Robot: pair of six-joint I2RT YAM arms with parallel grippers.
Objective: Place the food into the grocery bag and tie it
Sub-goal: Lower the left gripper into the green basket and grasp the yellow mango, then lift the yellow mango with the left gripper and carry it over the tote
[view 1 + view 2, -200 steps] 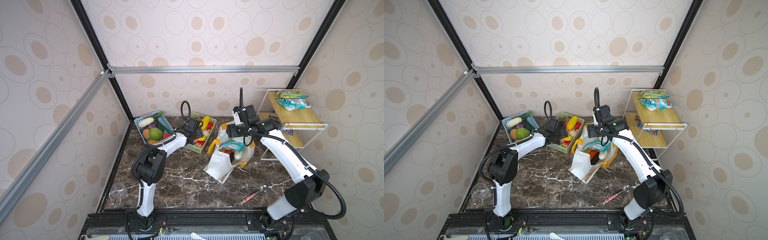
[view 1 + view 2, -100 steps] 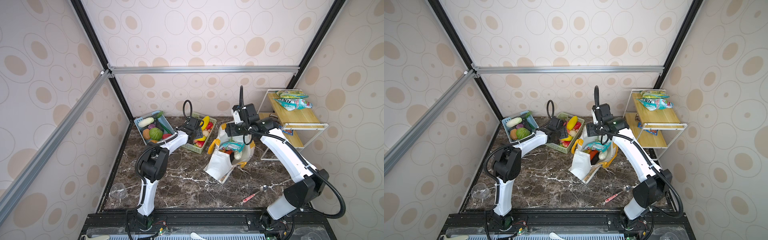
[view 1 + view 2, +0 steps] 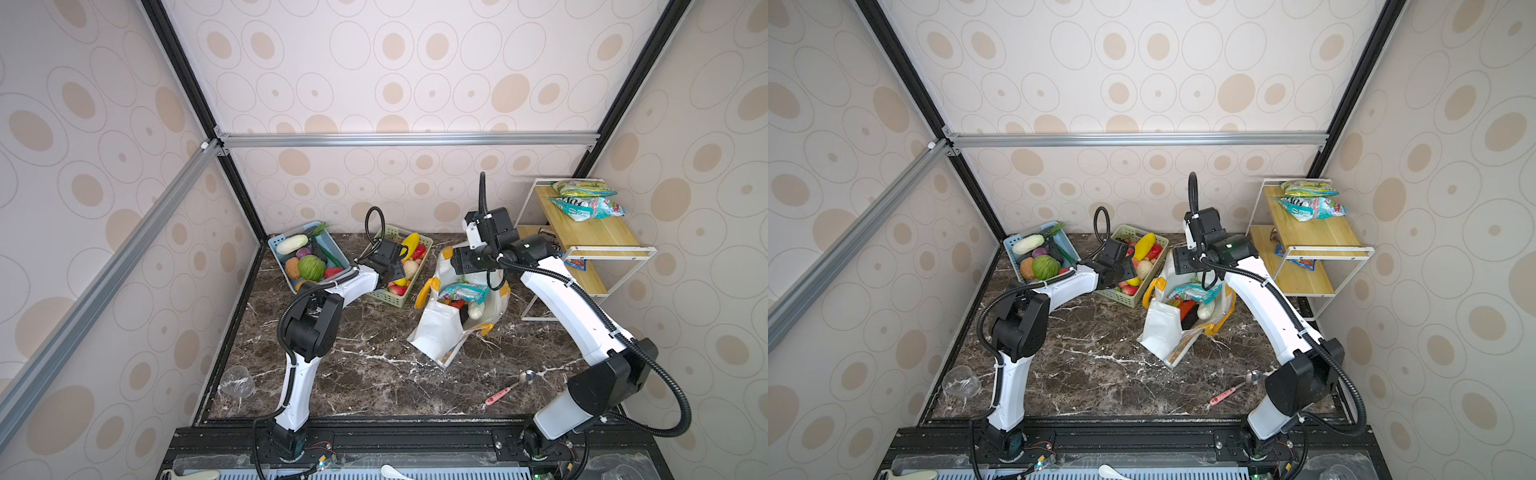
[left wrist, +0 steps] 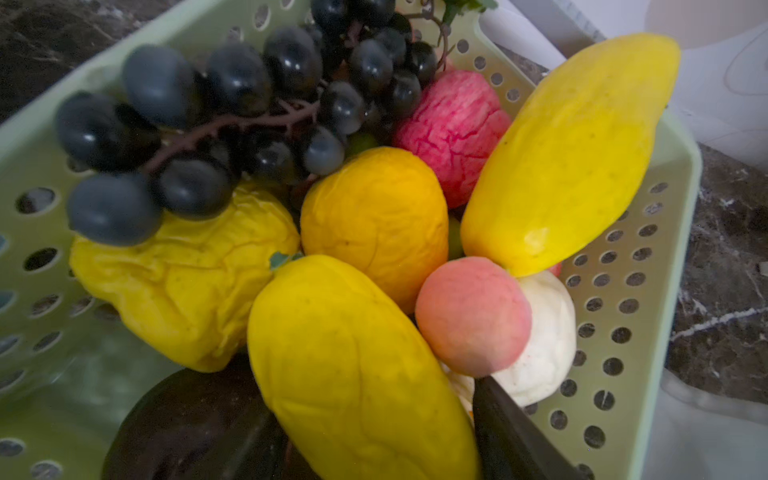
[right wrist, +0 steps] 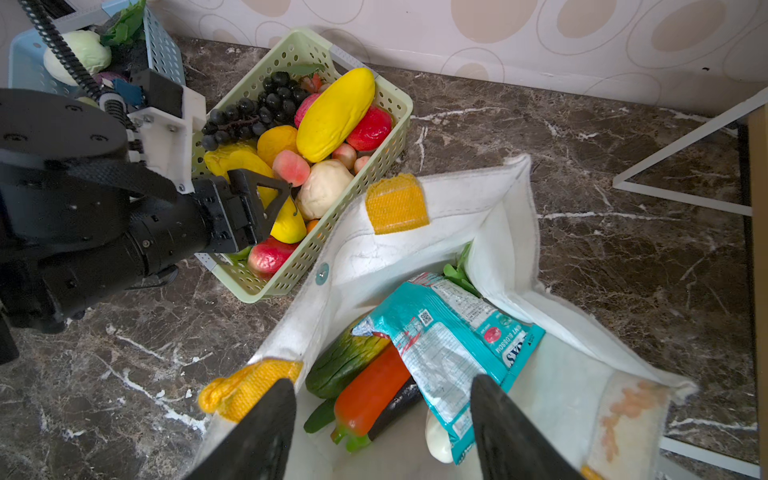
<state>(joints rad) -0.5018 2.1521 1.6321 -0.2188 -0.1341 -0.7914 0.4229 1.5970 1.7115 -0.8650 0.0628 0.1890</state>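
The white grocery bag [image 3: 436, 332] [image 3: 1158, 328] [image 5: 511, 232] stands open with yellow handles. Food lies inside: a teal snack packet [image 5: 449, 332], an orange carrot [image 5: 374, 390], a green gourd [image 5: 345, 357], a dark eggplant [image 5: 395, 409] and a white piece [image 5: 438, 440]. My right gripper [image 5: 380, 436] [image 3: 469, 266] hangs open over the bag's mouth, holding nothing. My left gripper [image 4: 353, 415] [image 3: 395, 270] [image 3: 1127, 270] reaches into the green basket [image 4: 665, 291] [image 5: 345, 232]. Its jaws are closing round a yellow fruit [image 4: 353, 353] [image 5: 286, 220].
More toy fruit fills the green basket: black grapes [image 4: 232, 104], an orange fruit [image 4: 374, 220], a peach [image 4: 473, 316]. A blue basket [image 3: 278, 249] sits to its left. A wooden shelf [image 3: 590, 232] holds packets at the right. A spoon [image 3: 511, 386] and a glass [image 3: 237, 380] lie near the front.
My left gripper has reached deeper into the green basket and its jaws have narrowed round the yellow fruit. The right arm and the bag have not moved.
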